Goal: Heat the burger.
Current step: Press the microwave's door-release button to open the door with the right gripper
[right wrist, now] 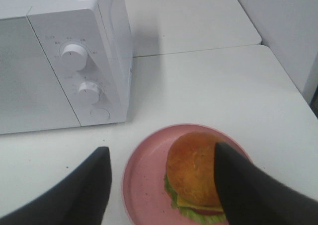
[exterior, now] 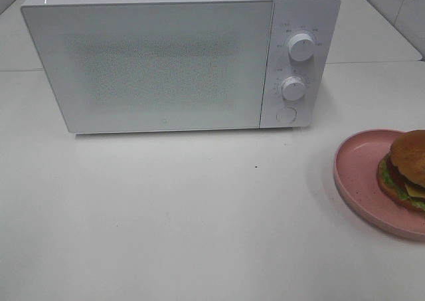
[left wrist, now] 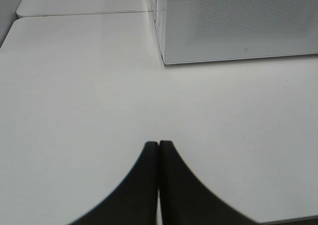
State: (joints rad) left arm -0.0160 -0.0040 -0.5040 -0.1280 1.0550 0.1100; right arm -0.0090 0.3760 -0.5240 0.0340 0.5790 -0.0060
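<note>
The burger (exterior: 408, 169) with its golden-brown bun, lettuce and cheese sits on a pink plate (exterior: 358, 171) at the right edge of the exterior high view. The right wrist view shows the same burger (right wrist: 191, 173) on the plate (right wrist: 146, 178), below my right gripper (right wrist: 161, 158), which is open; one finger overlaps the bun, the other stands over the table beside the plate. My left gripper (left wrist: 158, 144) is shut with nothing in it, above bare white table. Neither gripper appears in the exterior high view.
A white microwave (exterior: 172, 62) with its door closed stands at the back of the table, two knobs (exterior: 301, 47) and a round button (exterior: 285, 114) on its right panel. A white wall (right wrist: 283, 26) lies to the right of the table.
</note>
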